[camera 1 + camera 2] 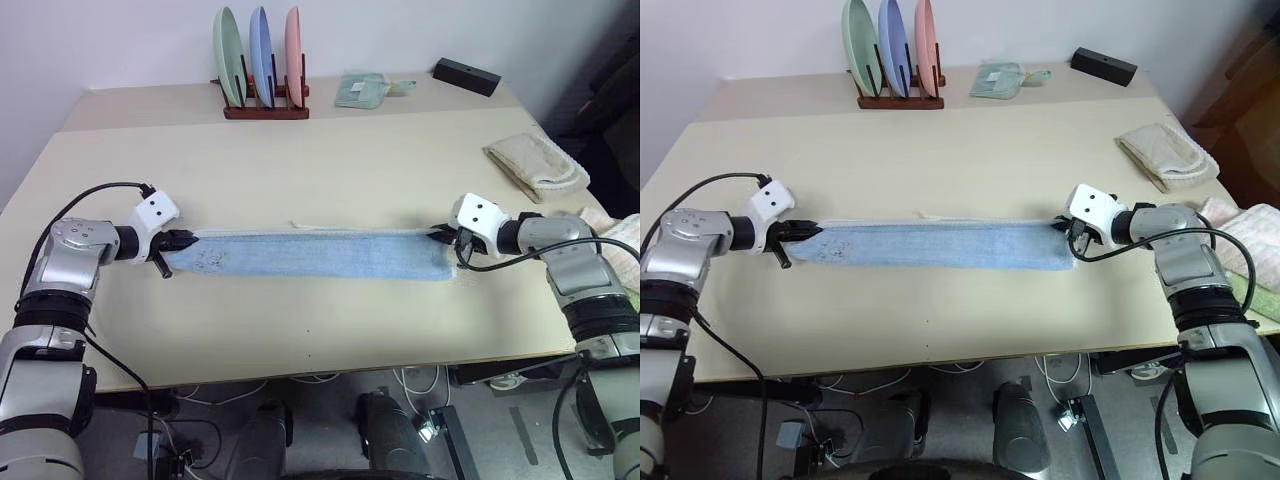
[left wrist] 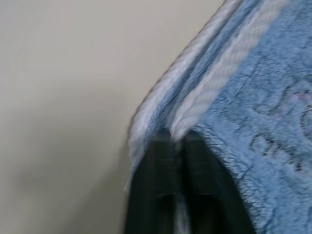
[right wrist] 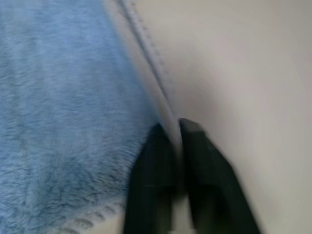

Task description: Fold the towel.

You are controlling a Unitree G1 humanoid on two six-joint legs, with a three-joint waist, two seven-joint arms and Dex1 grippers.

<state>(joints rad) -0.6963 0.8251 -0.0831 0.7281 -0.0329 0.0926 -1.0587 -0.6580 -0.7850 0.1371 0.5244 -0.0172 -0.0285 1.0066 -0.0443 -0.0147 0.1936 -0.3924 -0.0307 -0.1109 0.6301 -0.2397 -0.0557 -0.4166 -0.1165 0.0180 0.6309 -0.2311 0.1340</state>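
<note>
Light blue terry towel (image 1: 315, 257) w/ whitish stitched edging, folded into a long narrow strip, lying flat across the middle of the table, parallel to the front edge. Small dark embroidered lettering near its left end. Layers' edges stacked together along the far side.

Light blue towel (image 1: 318, 255), folded into a long strip, lying across the table (image 1: 300, 160); left gripper (image 1: 178, 243) and right gripper (image 1: 447, 236) at opposite ends; plate rack (image 1: 262, 100) behind.
</note>
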